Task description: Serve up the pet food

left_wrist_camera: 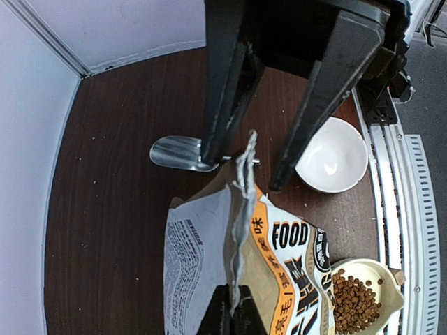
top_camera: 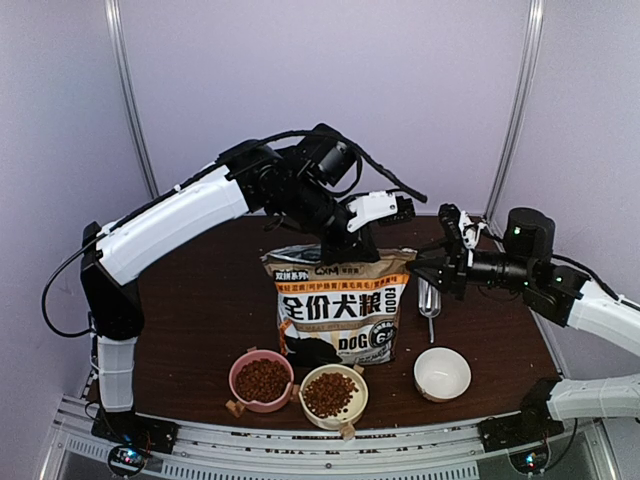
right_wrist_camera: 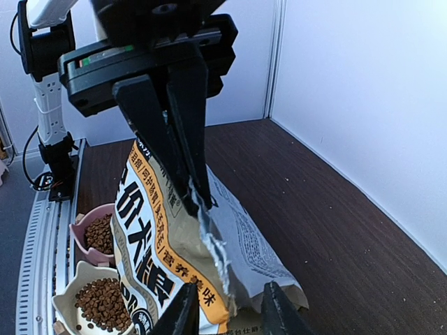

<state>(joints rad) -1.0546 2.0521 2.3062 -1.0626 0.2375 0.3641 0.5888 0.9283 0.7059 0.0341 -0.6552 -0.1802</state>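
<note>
On the table (top_camera: 200, 310), bowls (top_camera: 234, 385) hold pet food (top_camera: 262, 379), apart from jaws at bag (top_camera: 340, 310).

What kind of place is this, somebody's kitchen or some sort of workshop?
Most likely a robot test booth, not a home: plain pale panel walls enclose one dark table, two arms are bolted to a metal rail at its edge, and a dog-food bag and bowls look staged.

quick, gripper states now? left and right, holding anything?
Left gripper: shut on the top edge of the bag.
Right gripper: open, fingers either side of the bag's edge, holding nothing.
</note>
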